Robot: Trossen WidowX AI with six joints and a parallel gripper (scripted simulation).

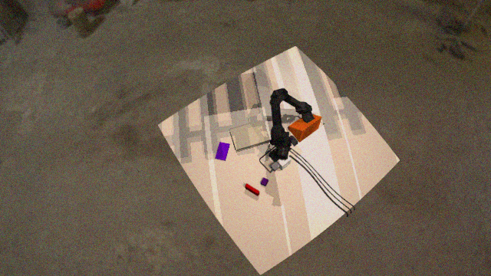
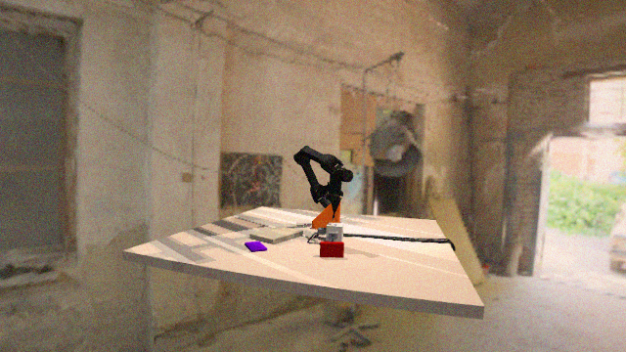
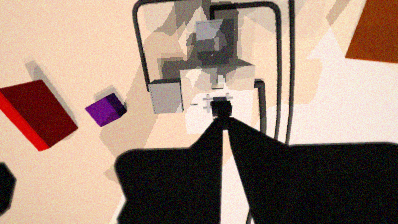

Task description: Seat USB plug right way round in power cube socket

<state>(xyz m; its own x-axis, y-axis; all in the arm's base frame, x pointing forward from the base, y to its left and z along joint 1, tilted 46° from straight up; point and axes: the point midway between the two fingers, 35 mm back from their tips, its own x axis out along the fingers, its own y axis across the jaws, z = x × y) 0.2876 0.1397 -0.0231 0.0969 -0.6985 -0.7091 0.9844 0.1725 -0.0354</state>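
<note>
Gripper (image 3: 223, 119) clenched on the small black USB plug (image 3: 220, 106), frame centre, directly over the pale power cube (image 3: 212, 102). Purple cube (image 3: 105, 109) left of it; red block (image 3: 34, 113) far left; orange box (image 3: 376, 31) upper right.

The pincer (image 3: 223, 121), clamped on the USB plug (image 3: 220, 107), was hemmed in by cables (image 3: 278, 75) looped around the power cube (image 3: 215, 97); a purple cube (image 3: 105, 110) and red block (image 3: 31, 113) were seen nearby on the worktop (image 3: 70, 45).
</note>
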